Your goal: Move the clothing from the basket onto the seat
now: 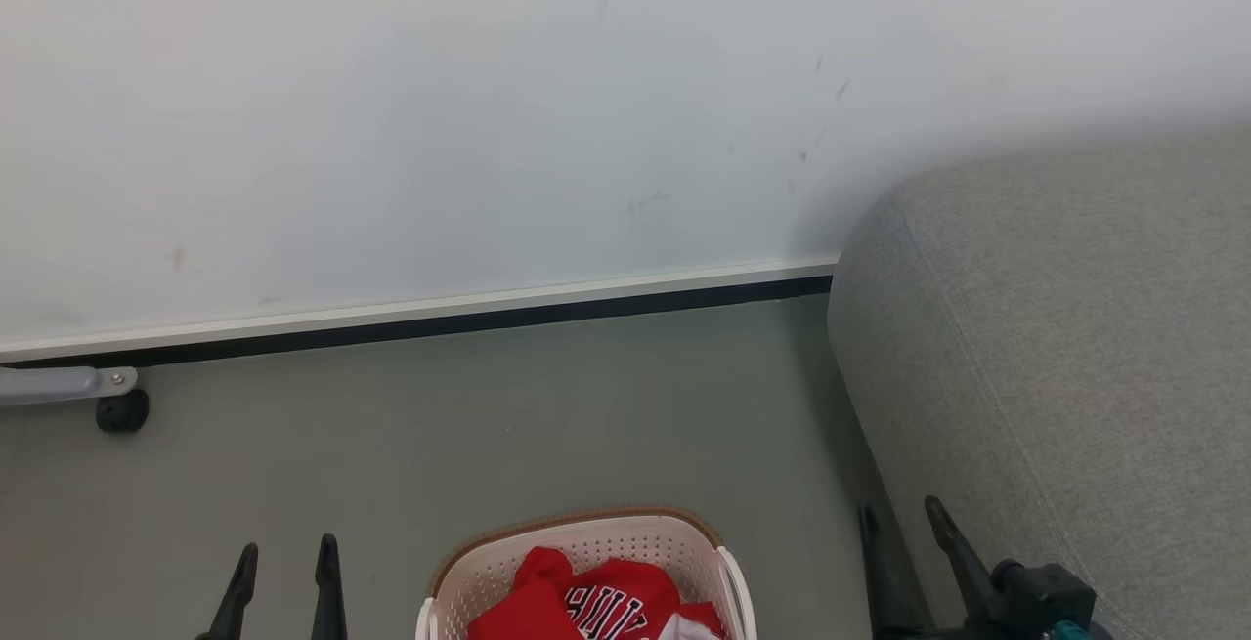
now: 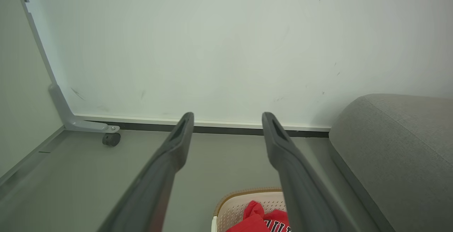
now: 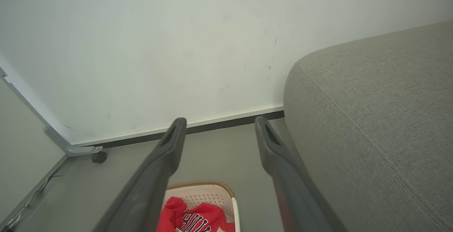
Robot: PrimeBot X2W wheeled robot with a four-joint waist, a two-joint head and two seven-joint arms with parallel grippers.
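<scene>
the red clothing (image 1: 586,606), one piece lettered, lies bunched in the cream basket (image 1: 586,534) on the grey floor (image 1: 489,425), near the light-grey seat (image 1: 1075,347). the left gripper (image 1: 288,544) and right gripper (image 1: 899,508) flank the basket, jaws released, grasping nothing.

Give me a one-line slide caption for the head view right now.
Open left gripper and open right gripper flank the basket of red clothing on the floor; grey seat at right.

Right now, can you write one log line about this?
clothing: in basket | seat: beside basket | left end effector: open | right end effector: open
</scene>
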